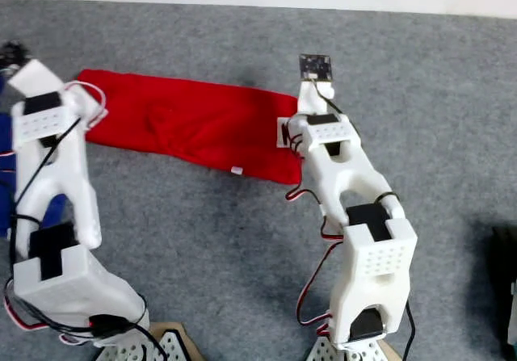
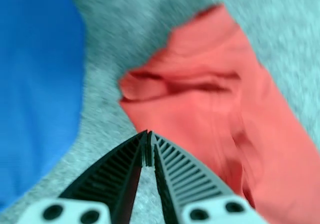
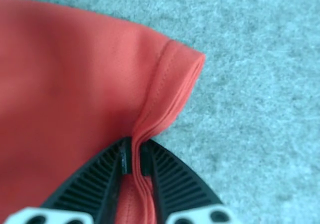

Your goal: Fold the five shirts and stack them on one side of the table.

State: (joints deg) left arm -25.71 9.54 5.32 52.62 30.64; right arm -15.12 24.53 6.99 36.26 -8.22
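A red shirt [image 1: 194, 127], folded into a long strip, lies across the grey table top. My right gripper [image 3: 134, 156] is shut on the shirt's hemmed edge [image 3: 165, 98] at the strip's right end; the layered fabric runs between its fingers. In the high view the right arm [image 1: 327, 139] stands over that end. My left gripper [image 2: 148, 151] is shut with nothing between its fingers, its tips at the crumpled left end of the red shirt [image 2: 210, 108]. The left arm [image 1: 48, 123] sits by that end. A blue shirt [image 2: 35, 78] lies just beside it.
The blue fabric [image 1: 6, 147] runs along the table's left edge, partly under the left arm. A dark object [image 1: 505, 276] sits at the right edge. A small white tag [image 1: 237, 170] shows on the red shirt's near edge. Grey table [image 1: 420, 78] lies bare to the right.
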